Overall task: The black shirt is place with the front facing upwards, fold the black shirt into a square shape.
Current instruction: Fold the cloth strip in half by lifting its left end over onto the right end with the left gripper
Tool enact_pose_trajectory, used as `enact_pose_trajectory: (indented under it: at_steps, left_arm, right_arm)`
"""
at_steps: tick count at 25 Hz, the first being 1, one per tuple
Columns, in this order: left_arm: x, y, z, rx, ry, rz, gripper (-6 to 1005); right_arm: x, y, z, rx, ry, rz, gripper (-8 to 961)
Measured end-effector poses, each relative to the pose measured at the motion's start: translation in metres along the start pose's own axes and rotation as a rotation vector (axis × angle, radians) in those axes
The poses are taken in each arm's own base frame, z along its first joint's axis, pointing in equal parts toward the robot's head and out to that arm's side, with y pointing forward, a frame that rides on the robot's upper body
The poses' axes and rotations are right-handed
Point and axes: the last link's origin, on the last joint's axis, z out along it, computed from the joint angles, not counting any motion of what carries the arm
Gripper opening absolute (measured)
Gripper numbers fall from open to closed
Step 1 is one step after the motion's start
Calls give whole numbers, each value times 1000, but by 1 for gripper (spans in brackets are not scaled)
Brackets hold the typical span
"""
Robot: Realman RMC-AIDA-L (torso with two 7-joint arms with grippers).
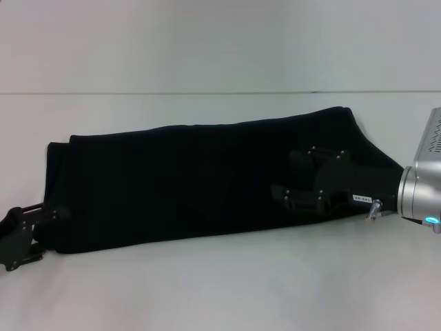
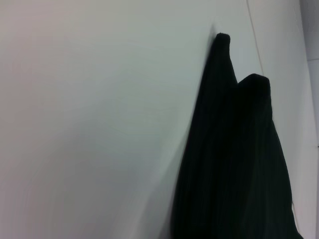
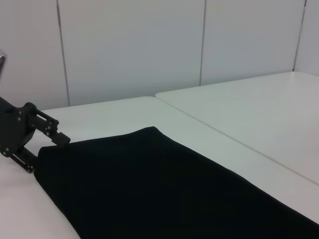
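Observation:
The black shirt point(image 1: 200, 183) lies folded into a long band across the white table, its plain fabric up. It also shows in the left wrist view as dark folds point(image 2: 234, 164) and in the right wrist view as a broad flat sheet point(image 3: 149, 189). My left gripper point(image 1: 47, 233) sits at the band's left end, low on the table. Its jaws stand apart, straddling the near-left corner, which the right wrist view shows as well point(image 3: 47, 154). My right gripper point(image 1: 293, 181) hovers over the right part of the shirt, open, with its fingers spread above the fabric.
The white table point(image 1: 207, 289) stretches in front of and behind the shirt. A seam point(image 1: 207, 93) runs along the back. In the right wrist view a second white tabletop point(image 3: 259, 109) adjoins it, with wall panels point(image 3: 129, 45) behind.

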Motion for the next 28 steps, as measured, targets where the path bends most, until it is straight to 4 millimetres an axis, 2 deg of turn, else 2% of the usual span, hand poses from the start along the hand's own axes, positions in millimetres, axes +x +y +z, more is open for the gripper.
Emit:
enact_pose_trajectory:
  at_steps: [5, 14, 19, 25, 28]
  left_arm:
    - [3, 2, 1, 27, -9, 61, 677]
    - [3, -1, 1, 39, 1, 46, 457]
    - [3, 0, 2, 38, 1, 58, 223]
    - [6, 2, 1, 27, 16, 69, 41]
    - [8, 3, 1, 26, 26, 79, 36]
  right_arm:
    - [0, 0, 0, -2, 0, 1, 830]
    - [3, 5, 3, -26, 16, -10, 830]
    - [5, 10, 6, -56, 39, -30, 831]
    - [6, 10, 6, -58, 46, -33, 831]
    - [5, 9, 5, -52, 43, -32, 831]
